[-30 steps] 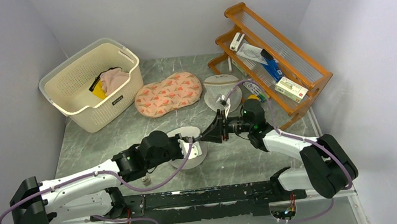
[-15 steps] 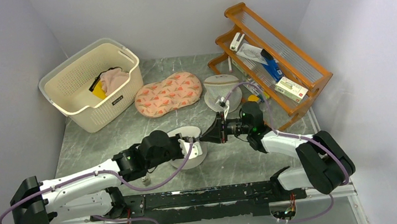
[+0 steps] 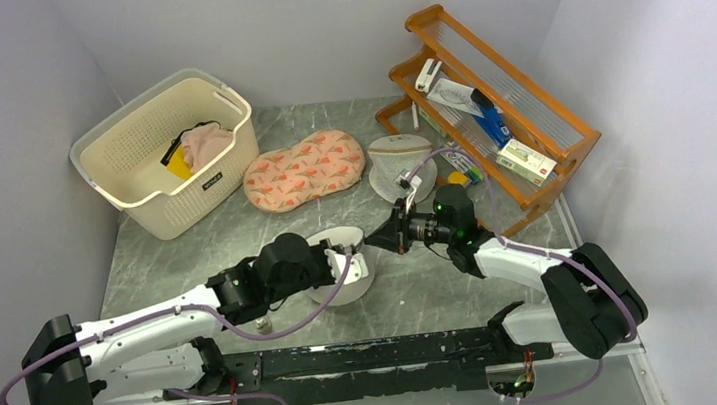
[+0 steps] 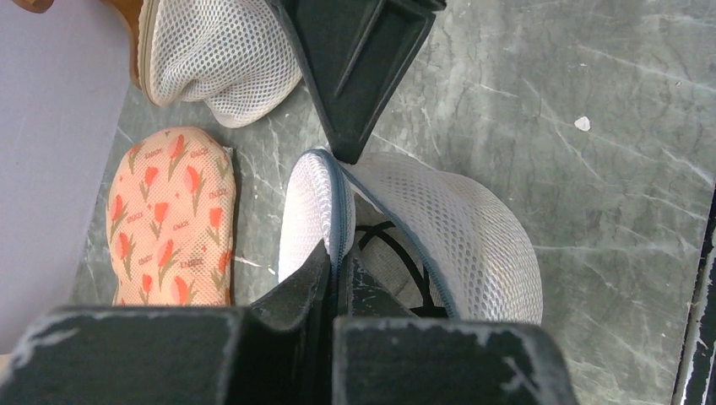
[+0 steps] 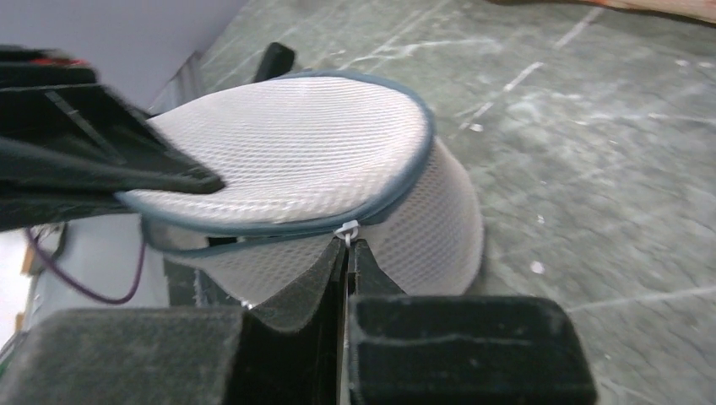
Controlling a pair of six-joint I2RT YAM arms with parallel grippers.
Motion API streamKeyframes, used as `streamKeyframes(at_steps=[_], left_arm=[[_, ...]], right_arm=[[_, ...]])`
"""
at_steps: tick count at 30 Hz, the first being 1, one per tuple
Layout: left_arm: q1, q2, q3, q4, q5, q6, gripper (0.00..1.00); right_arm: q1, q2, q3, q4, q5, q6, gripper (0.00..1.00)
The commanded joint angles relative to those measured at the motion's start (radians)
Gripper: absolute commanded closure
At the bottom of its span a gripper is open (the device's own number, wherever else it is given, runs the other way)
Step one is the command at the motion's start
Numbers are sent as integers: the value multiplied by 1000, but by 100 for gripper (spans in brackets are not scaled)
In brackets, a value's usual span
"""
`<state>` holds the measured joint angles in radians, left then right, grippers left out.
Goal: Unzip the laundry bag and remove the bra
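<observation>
The white round mesh laundry bag (image 3: 346, 269) stands at the table's middle, its zip partly undone and its flat lid (image 5: 287, 148) tilted up. My left gripper (image 3: 349, 255) is shut on the lid's blue-grey zip edge (image 4: 336, 211) at the near-left side. My right gripper (image 3: 375, 243) is shut on the small white zip pull (image 5: 347, 229) at the bag's right side. Its tip also shows in the left wrist view (image 4: 348, 148). Through the gap, grey cloth with black straps (image 4: 397, 257) shows inside the bag (image 4: 460, 224).
A cream laundry basket (image 3: 135, 171) with clothes stands at the back left. A peach floral pouch (image 3: 304, 168) and a white cone mesh bag with tan rim (image 3: 399, 163) lie behind the bag. A wooden rack (image 3: 569, 135) with small items is at the back right.
My right gripper has just closed on the zip pull. The lid has lifted and tilted up in my left gripper, opening a gap.
</observation>
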<state>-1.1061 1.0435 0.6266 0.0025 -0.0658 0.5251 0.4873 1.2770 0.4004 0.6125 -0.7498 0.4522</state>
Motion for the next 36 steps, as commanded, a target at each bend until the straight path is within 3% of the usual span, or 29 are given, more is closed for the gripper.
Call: streamKeyframes(at_steps=[1,5,8,14,22,28,36], left_arm=[[-5,12,52,-2,26,-24,93],[-5,7,55,3,12,-34,92],[-5,10,67,-13,-19,-43,81],[-5,55,124,-60,-77,-86,50],[-5,162,203,-108,-104,-138,35],[-5,165,207,-117,-154,-142,38],[-5,174,231,-149,-183,-150,55]], right_arm=[[0,-5,22,-89,199,-21,100],[0,-8,11,-84,252,-7,100],[0,-11,9,-72,204,-21,100],[20,-53,-9,-36,126,-20,100],[77,-84,2,-41,79,-25,100],[103,-103,4,-56,93,-19,100],[138,-94,34,-95,122,-33,100]])
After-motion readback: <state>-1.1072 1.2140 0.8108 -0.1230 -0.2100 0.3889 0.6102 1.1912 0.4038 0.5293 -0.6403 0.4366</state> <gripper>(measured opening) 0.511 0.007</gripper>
